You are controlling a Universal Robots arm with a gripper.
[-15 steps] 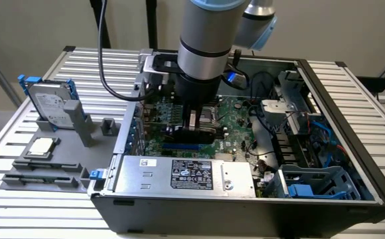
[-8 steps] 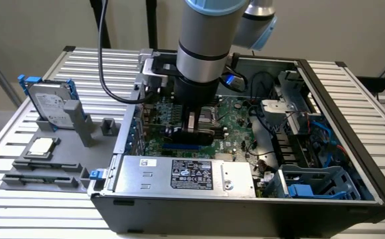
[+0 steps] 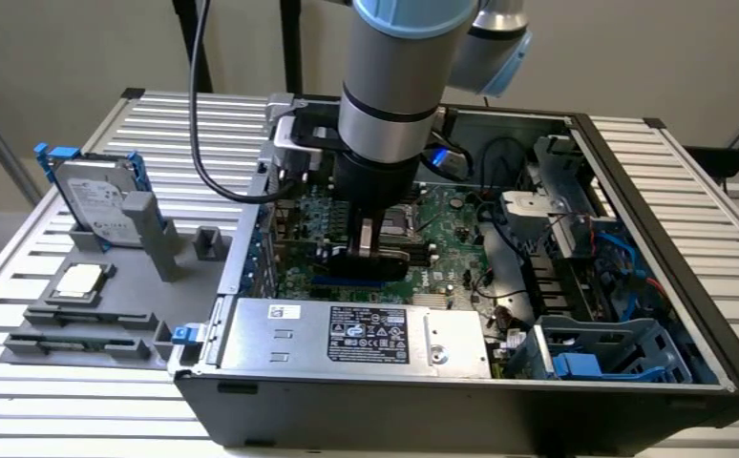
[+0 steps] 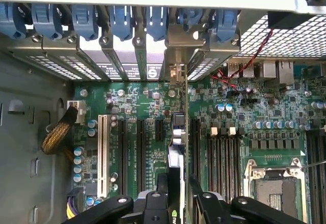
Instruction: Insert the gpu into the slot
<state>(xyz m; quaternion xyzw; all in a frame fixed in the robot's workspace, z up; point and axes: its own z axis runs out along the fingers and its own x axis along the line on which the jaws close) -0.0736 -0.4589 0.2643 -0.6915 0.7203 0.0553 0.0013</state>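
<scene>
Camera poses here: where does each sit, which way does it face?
Exterior: off the arm, raised, looking down into the open PC case; arm shows, reaching in.
Wrist: on the wrist, looking along the jaws at the motherboard; jaws show, gripping the gpu.
Shared: gpu, motherboard, jaws.

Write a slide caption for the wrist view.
Gripper clamps the gpu, seen edge-on, over the green motherboard inside the case.

On the slatted metal table (image 3: 38,420) sits the open black computer case (image 3: 472,410). Inside it, the silver boxy power supply (image 3: 344,334) lies nearest, with the large green motherboard (image 3: 453,229) behind. The small black gpu card (image 3: 392,258) stands just above the long blue plastic slot (image 3: 344,283).
</scene>
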